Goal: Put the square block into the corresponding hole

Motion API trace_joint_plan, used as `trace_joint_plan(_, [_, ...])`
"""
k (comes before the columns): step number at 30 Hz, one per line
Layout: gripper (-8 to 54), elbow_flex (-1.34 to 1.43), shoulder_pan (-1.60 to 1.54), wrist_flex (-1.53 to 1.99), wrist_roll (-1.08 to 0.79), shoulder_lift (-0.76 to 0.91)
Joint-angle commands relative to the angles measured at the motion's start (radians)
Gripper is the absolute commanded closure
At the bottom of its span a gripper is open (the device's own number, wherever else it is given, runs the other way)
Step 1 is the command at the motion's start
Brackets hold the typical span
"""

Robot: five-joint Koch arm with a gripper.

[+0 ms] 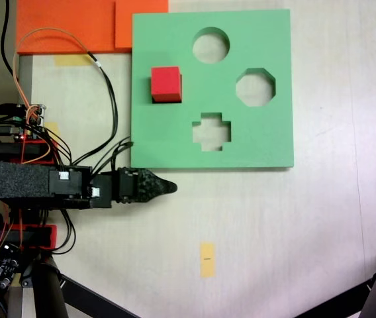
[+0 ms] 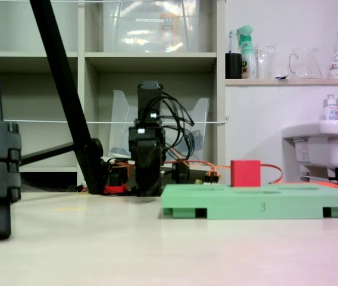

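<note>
Shelves stand behind my pale table [image 1: 274, 232]. The small red foam cube [image 1: 165, 83] sits in the square hole near the left edge of the flat green foam board [image 1: 254, 142], sticking up. My black gripper [image 1: 165, 186] is off the board's bottom-left corner, pinching nothing; its jaws are mostly shut.

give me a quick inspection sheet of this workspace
surface: pale tabletop, two yellow tape marks.
job's things: small red foam cube sits in the flat green foam board, standing well above its top in a fixed view; whether fully seated cannot be told.
clutter: flat orange foam slabs at the board's far corner.
grippers: black gripper off the board, holding nothing; mostly shut.
cables: black and orange wires by the arm base.
surroundings: shelves, sink, tripod leg.
</note>
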State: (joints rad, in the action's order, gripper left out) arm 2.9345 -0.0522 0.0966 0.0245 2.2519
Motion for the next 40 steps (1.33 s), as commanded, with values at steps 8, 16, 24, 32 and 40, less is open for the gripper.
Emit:
trace_joint_plan(8, [11.0, 0.202, -0.014, -0.098, 0.006, 0.069])
trace_joint_plan(16, [11.2, 0.202, -0.012, -0.100, 0.006, 0.069])
trace_joint_plan(24, [11.2, 0.202, -0.012, -0.100, 0.006, 0.069])
trace_joint_plan(32, [11.1, 0.202, -0.012, -0.100, 0.006, 0.067])
trace_joint_plan(40, [11.1, 0.202, -0.012, -0.100, 0.006, 0.069])
